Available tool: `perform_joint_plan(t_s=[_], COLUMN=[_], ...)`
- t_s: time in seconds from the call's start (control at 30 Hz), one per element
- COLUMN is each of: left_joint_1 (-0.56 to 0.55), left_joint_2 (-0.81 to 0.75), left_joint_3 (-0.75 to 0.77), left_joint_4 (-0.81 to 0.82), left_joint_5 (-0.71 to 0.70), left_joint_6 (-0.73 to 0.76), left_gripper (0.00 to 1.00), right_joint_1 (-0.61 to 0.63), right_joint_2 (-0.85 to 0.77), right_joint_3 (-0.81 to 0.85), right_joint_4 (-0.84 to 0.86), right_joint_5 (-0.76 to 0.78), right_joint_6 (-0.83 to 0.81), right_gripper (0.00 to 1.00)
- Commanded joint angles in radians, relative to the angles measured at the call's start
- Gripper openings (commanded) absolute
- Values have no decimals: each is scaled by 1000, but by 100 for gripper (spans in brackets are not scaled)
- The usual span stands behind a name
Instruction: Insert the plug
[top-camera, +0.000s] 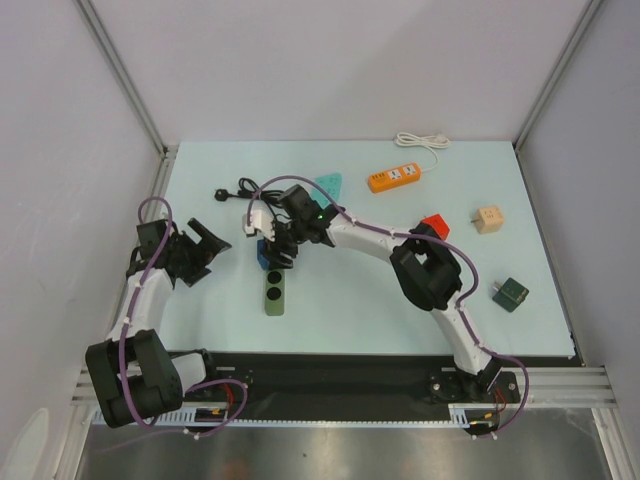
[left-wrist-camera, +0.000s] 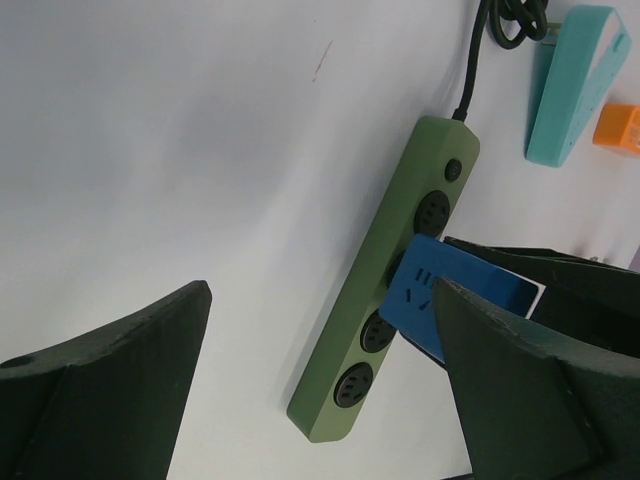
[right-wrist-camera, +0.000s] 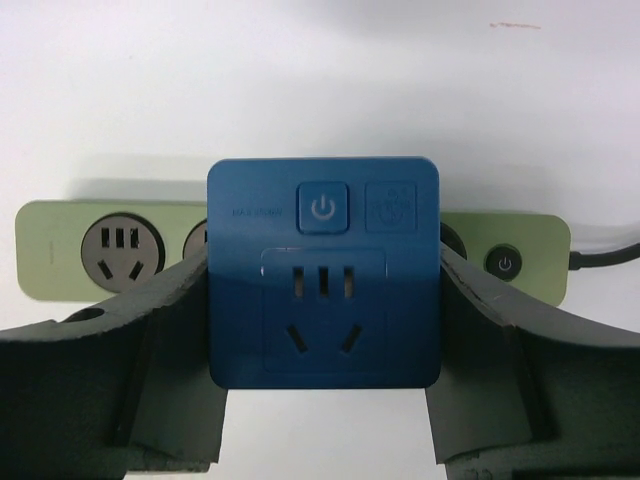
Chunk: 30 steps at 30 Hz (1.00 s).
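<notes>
The small black plug (top-camera: 221, 195) lies at the back left on its looped black cord (top-camera: 246, 187), which runs to the green power strip (top-camera: 274, 293). My right gripper (top-camera: 273, 246) is shut on a blue socket adapter block (right-wrist-camera: 323, 270) and holds it over the strip's middle sockets (right-wrist-camera: 60, 250). I cannot tell whether it is seated. In the left wrist view the blue block (left-wrist-camera: 440, 290) sits tilted on the strip (left-wrist-camera: 400, 215). My left gripper (left-wrist-camera: 322, 290) is open and empty, left of the strip (top-camera: 205, 250).
An orange power strip (top-camera: 392, 177) with a white cord (top-camera: 422, 141) lies at the back. A teal triangle (top-camera: 328, 184), a red block (top-camera: 435, 226), a beige cube (top-camera: 488, 219) and a dark green cube (top-camera: 512, 292) are scattered around.
</notes>
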Motion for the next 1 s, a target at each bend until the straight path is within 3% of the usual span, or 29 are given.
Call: perform_joint_plan(t_s=[0.0, 0.07, 0.13, 0.17, 0.3, 0.4, 0.57, 0.63, 0.73, 0.77, 0.8, 0.9, 0.97], left_joint_1=[10, 8, 8, 8, 5, -6, -70, -99, -117, -119, -127, -136, -144], left_joint_2=[-36, -56, -70, -74, -53, -33, -4, 16, 39, 56, 64, 94, 104], left_joint_3=[-9, -33, -67, -78, -106, -109, -76, -67, -57, -55, -47, -30, -15], left_joint_4=[36, 90, 158, 182, 240, 265, 292, 294, 294, 294, 291, 282, 269], left_joint_5=[41, 125, 182, 249, 337, 366, 382, 368, 350, 350, 347, 350, 344], left_joint_6=[9, 10, -9, -20, -52, -62, -75, -79, -82, -85, -86, -83, -77], left_gripper=[98, 93, 78, 66, 42, 34, 33, 33, 35, 39, 43, 46, 48], right_joint_1=[10, -2, -9, -9, -21, -33, -33, -32, -26, -26, -22, -24, -29], right_joint_2=[13, -10, -11, -5, -5, -13, -17, -31, -63, -71, -76, -94, -100], right_joint_3=[-103, -140, -163, -162, -168, -185, -183, -185, -191, -191, -186, -182, -180], right_joint_4=[53, 120, 154, 151, 157, 180, 174, 176, 203, 209, 220, 231, 235], right_joint_5=[49, 35, 21, 24, 9, -3, -6, -8, -9, -11, -11, -8, -6], right_joint_6=[41, 67, 95, 97, 113, 126, 135, 135, 135, 136, 136, 133, 121], right_gripper=[0, 0, 0, 0, 0, 0, 0, 13, 25, 27, 36, 45, 57])
